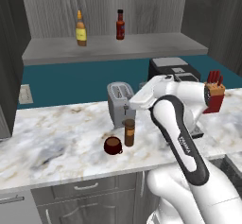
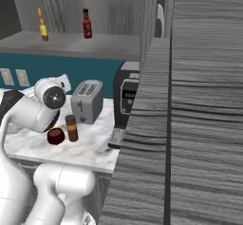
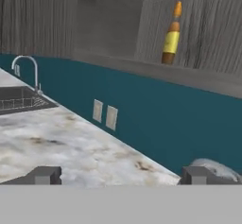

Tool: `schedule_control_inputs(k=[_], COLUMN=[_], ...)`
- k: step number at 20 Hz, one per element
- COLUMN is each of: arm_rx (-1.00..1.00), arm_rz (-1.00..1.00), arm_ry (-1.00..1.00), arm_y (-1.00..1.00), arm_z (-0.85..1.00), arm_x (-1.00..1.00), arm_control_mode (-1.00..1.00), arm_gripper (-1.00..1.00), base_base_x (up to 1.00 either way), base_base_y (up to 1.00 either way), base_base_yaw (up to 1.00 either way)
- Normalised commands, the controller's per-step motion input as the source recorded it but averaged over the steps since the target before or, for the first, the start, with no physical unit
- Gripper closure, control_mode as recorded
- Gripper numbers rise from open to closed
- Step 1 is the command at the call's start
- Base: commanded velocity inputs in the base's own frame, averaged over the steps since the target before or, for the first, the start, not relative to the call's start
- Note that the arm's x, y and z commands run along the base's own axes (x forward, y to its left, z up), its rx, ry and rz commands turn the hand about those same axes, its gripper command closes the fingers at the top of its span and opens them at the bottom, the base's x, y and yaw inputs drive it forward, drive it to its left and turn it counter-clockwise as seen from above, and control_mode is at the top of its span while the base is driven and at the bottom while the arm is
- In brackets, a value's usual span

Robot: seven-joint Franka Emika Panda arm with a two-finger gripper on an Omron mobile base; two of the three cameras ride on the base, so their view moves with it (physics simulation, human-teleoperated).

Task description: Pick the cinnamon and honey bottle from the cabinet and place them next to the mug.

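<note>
We see the brown cylindrical cinnamon jar with its dark brown lid (image 1: 129, 132) standing upright on the white-and-grey marbled counter (image 1: 56, 142), just beside the small, squat, dark red-brown mug (image 1: 113, 145); both sit in front of the silver two-slot toaster (image 1: 119, 102); from the right base view the jar (image 2: 71, 127) and mug (image 2: 56, 136) again stand side by side, with the toaster (image 2: 87, 101) behind them. We find the small yellow-amber honey bottle with orange neck and cap (image 1: 81, 29) upright on the flat grey ledge of the grey wood-grain open cabinet (image 1: 142, 46), well apart from a slim red bottle with a black cap (image 1: 120, 25) on the same ledge. In the hand view the two-finger gripper (image 3: 123, 175) shows its dark fingertips (image 3: 45, 175) spread wide with nothing between them; the honey bottle (image 3: 171, 34) stands high on the ledge; a curved metal faucet (image 3: 28, 69) and a sink basin (image 3: 19, 100) lie to the left.
</note>
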Motion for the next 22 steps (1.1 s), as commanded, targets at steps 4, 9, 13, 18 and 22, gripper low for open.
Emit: schedule_control_inputs(k=[4, 9, 13, 18, 22], arm_rx=[0.00, 0.00, -0.02, -0.04, -0.02], arm_rz=[-0.09, -0.04, -0.03, -0.04, -0.07], arm_ry=[0.00, 0.02, 0.08, 0.18, 0.11], arm_y=[0.10, 0.00, 0.00, 0.17, 0.24], arm_z=[0.82, 0.78, 0.75, 0.51, 0.02], arm_x=[-0.18, -0.06, 0.00, 0.10, 0.31], arm_control_mode=[-1.00, -1.00, -1.00, -1.00, -1.00], arm_gripper=[-1.00, -1.00, -1.00, -1.00, -1.00], base_base_x=[0.00, 0.00, 0.00, 0.00, 0.00], base_base_y=[0.00, 0.00, 0.00, 0.00, 0.00], base_base_yaw=[0.00, 0.00, 0.00, 0.00, 0.00])
